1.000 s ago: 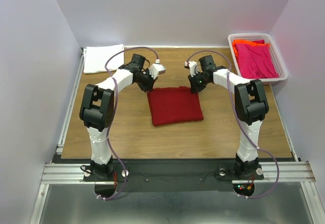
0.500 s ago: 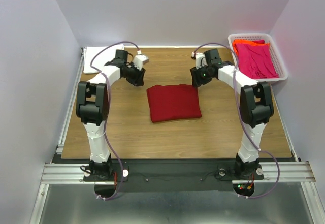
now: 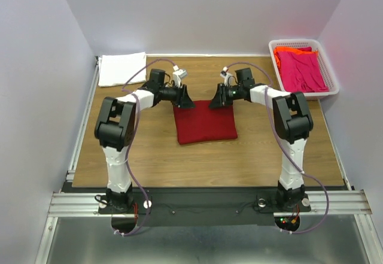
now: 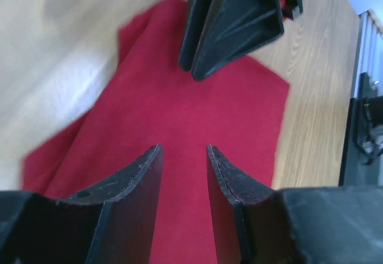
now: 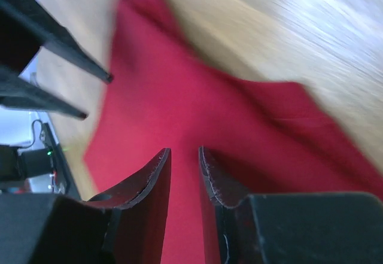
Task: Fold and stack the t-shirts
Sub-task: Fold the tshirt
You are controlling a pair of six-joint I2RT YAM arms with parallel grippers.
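Left gripper (image 4: pixel 182 150): jaws parted by a narrow gap, nothing between them; the large dark red cloth t-shirt (image 3: pixel 205 123) fills the view below the fingertips. Right gripper (image 5: pixel 182 151): jaws narrower again, a slim gap and likewise empty, over the same cloth. In the top view the two grippers face each other across the far edge of the shirt, both well in from its corners, close together near the middle. Whether either tip touches the fabric cannot be told.

The shirt lies as a folded, roughly square pad in the middle of the wooden table (image 3: pixel 149 150), far edge under the jaws. Step in hand, as judged: taking the far edge for a further fold towards the near side. The next move calls for both jaws to descend and pinch the far edge together.

A folded white cloth t-shirt (image 3: pixel 121 69) lies at the far left. A white plastic lattice basket (image 3: pixel 333 88) at the far right holds a bright pink t-shirt (image 3: pixel 304 69) and an orange t-shirt (image 3: pixel 290 51), not yet folded.
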